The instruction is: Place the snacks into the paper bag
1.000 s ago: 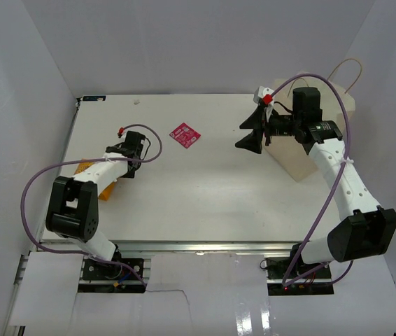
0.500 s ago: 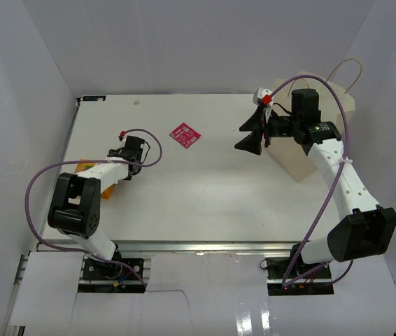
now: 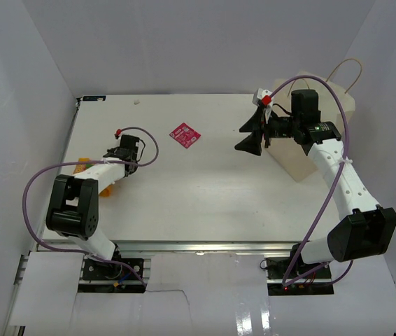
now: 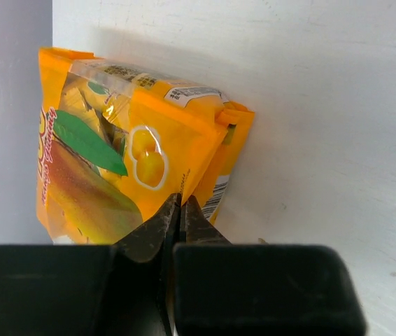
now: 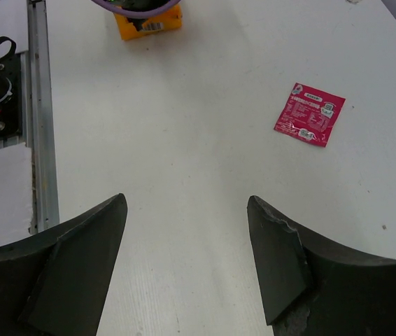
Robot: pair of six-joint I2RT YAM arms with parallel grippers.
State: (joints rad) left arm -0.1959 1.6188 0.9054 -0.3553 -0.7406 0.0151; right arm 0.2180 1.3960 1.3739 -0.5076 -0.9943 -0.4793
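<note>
**Orange flat snack packet** (image 4: 128,161), mango print, lies at the near-left of the white worktop (image 3: 205,196), close to the left wall and mostly under the left forearm in the top view.

- Left gripper (image 4: 179,210): jaws drawn to a thin slit, tips at the packet's nearer edge beside a folded-under flap. I cannot tell whether any film is pinched between them.
- Step in hand, as I judge it: securing this packet for the trip to the bag.
- To do it well:
  - Bite on a flat seam rather than the bulged middle.
  - Confirm the hold with a small lift before any sideways travel.
  - Raise it clear of the worktop so it does not drag or fold further.
  - The bag sits well apart on the far right, so a handover to the right arm may be called for.
- Orientation: in the left wrist view the long axis runs away from the jaws, slightly tilted. The clear sealed band with its white label is at the far end.

**Small pink-red square packet** (image 3: 185,134) lies flat, mid-worktop and farther back. It is turned like a diamond, with no marked long axis.

**Right gripper** (image 5: 185,199) hovers above the worktop with jaws spread wide, holding nothing, just to the left of the bag.

**Tall beige paper bag** (image 3: 292,164) stands at the far right. Its mouth is hidden by the arm.

The teal-green and purple packets are not in view.
</note>
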